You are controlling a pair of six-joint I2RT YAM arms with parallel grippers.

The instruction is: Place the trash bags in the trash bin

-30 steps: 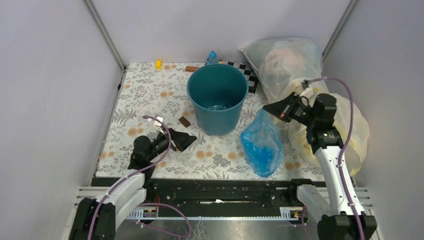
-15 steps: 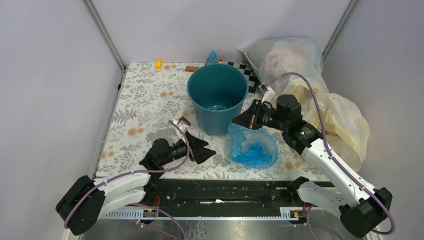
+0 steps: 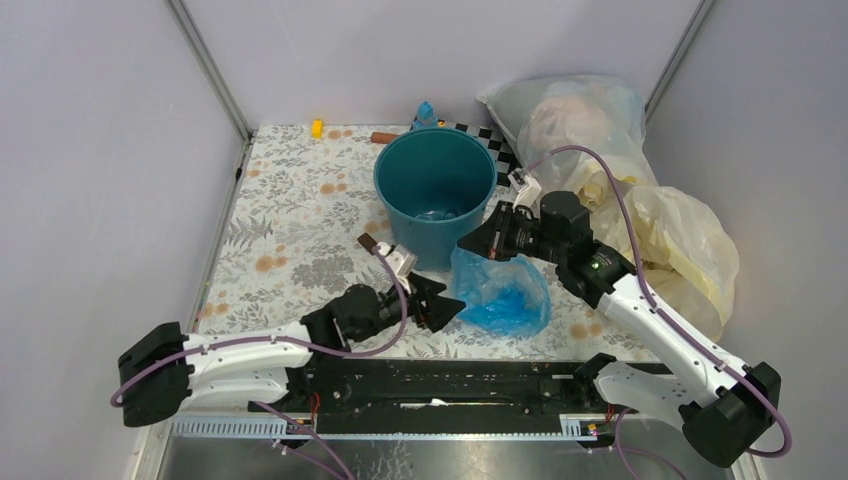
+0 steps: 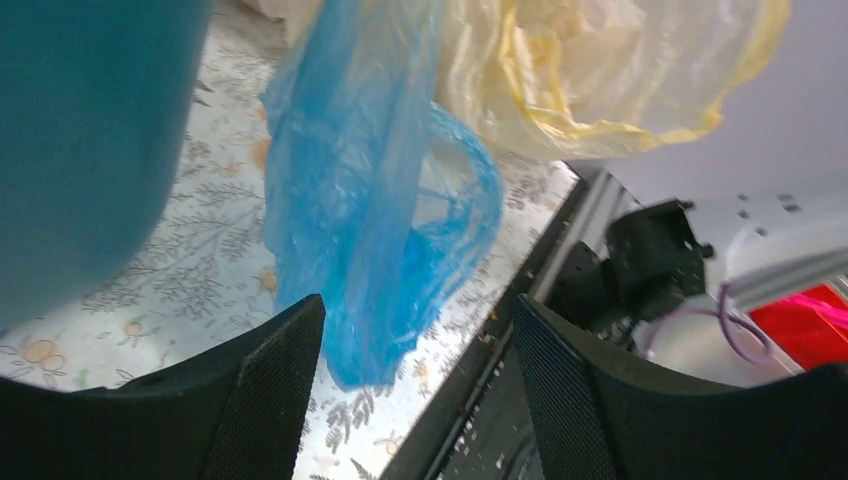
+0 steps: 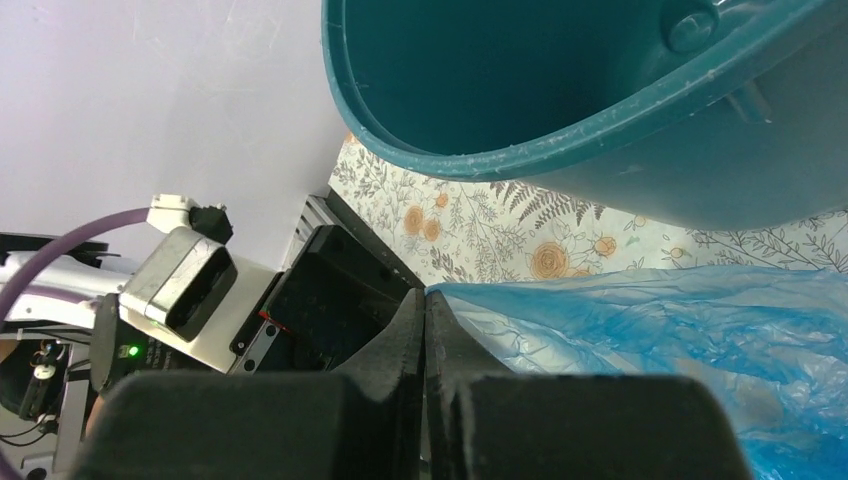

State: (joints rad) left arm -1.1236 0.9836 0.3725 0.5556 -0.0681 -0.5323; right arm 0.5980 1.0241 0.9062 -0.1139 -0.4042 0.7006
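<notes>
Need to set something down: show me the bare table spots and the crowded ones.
Bare: the cloth left of the bin, from the yellow block forward to the brown chip. Crowded: in front and right of the bin, with the blue bag, left gripper, right gripper and yellow bags.

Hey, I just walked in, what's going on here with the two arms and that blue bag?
The right tool is shut on the top edge of the blue trash bag, holding it up just in front of the teal bin. The bag hangs beside the bin, not yet in it, with its lower end down at the table. The left tool is open and aimed at the bag's lower part, with nothing between its fingers.
</notes>
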